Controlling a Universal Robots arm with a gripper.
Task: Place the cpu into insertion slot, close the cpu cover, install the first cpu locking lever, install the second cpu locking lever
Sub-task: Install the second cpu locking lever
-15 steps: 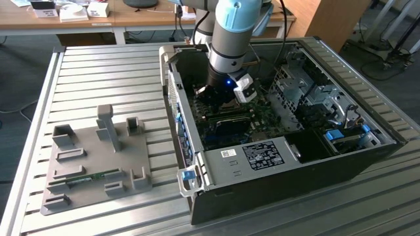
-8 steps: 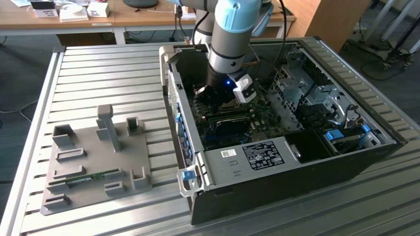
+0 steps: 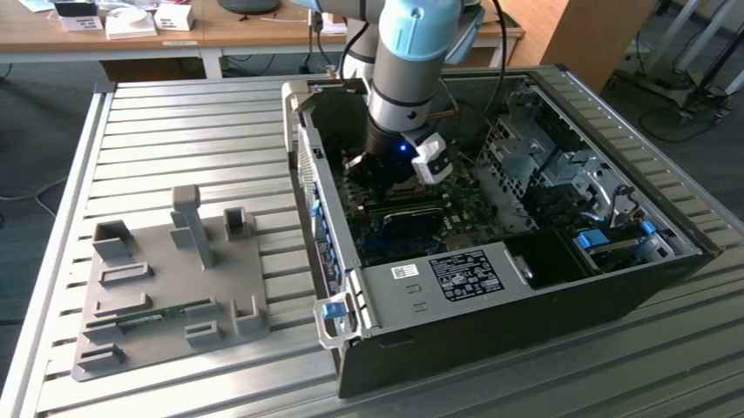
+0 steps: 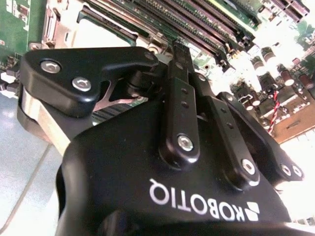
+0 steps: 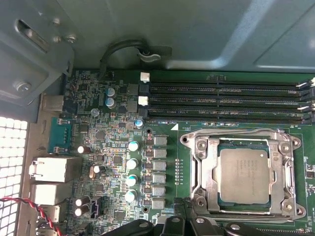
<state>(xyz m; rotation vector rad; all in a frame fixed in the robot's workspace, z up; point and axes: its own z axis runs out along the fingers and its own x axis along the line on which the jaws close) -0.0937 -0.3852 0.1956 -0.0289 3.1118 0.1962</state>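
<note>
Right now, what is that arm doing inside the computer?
A robot arm has its claw lowered into an open computer case, just above the motherboard. In the first wrist view the cpu sits in the insertion slot, and the cpu cover lies down around it. The claw hovers near the socket's edge.

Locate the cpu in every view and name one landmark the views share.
Exterior view: I cannot make out the cpu among the board parts under the arm.
Second wrist view: I cannot pick it out behind the gripper.
First wrist view: the cpu sits in its socket, framed by the cpu cover.
Shared landmark: the memory slots.
</note>
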